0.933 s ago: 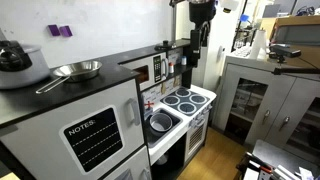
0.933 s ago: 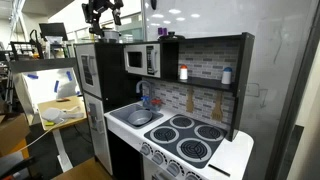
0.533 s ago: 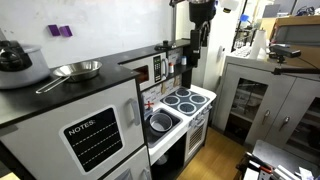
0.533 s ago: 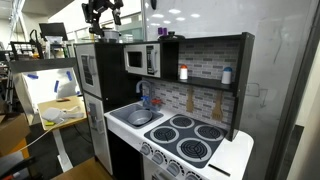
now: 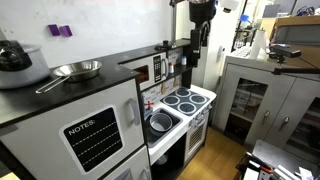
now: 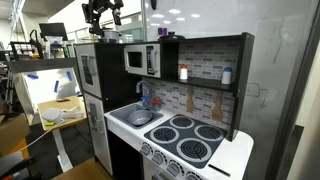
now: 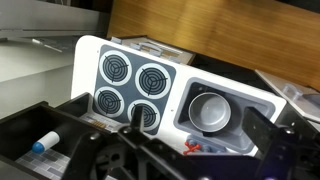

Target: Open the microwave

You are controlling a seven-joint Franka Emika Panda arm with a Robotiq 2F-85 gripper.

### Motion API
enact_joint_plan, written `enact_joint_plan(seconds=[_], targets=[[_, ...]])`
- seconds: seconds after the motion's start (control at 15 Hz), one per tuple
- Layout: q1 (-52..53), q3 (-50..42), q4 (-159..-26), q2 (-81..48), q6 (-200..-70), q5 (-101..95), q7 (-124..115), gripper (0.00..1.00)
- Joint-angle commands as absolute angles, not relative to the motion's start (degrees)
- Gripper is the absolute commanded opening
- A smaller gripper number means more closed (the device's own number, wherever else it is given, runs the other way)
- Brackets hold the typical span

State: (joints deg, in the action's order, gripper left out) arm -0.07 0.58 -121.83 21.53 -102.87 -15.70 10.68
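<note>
Black worktop (image 5: 60,95) caps the toy kitchen in an exterior view, with a steel pan (image 5: 75,70) and a dark pot (image 5: 15,58) standing on it. The microwave (image 5: 152,70) is set in below the far end, its door flat shut, above the white hob (image 5: 186,98) and the sink (image 5: 160,122). The hand (image 5: 200,30) hangs high, well apart from the microwave; from here I cannot tell how its fingers stand.

In an exterior view from the front, the microwave (image 6: 141,60) sits at the end of the black upper shelf, just beside a tall cabinet (image 6: 90,75), door closed. The hand (image 6: 104,13) hovers above that cabinet, touching nothing, released.

The wrist view looks down on the hob (image 7: 130,85) and the sink (image 7: 212,110). Dark fingers (image 7: 265,130) stand apart at the bottom, gripping nothing.
</note>
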Motion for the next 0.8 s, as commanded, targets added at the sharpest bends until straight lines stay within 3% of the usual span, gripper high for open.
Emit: enact_joint_plan(seconds=[0.0,0.73], targets=[[0.32,0.28,-121.70,21.48,-102.71,-15.81,10.57,1.00],[0.34,-0.12,-123.40,22.03,-105.57,-18.72,12.10,1.00]])
